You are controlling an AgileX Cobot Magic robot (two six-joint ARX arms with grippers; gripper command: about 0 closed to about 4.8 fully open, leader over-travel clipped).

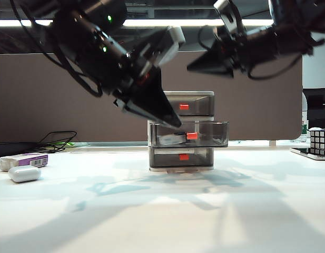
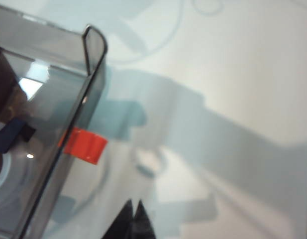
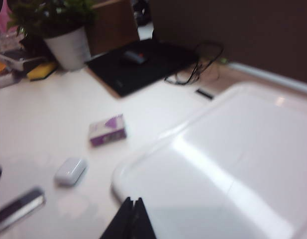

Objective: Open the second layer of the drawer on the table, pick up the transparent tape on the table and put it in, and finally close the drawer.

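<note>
Now transparent tape (image 1: 171, 139) inside second layer (image 1: 209, 134), below closed left pincer (image 2: 133, 205).

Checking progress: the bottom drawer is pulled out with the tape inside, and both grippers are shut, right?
Not the bottom one. The exterior view shows the middle drawer pulled out with the tape inside. The left gripper and right gripper are shut.

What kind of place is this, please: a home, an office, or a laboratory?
Probably an office or lab desk: a brown partition wall, a small drawer on a white table, a potted plant, cables.
</note>
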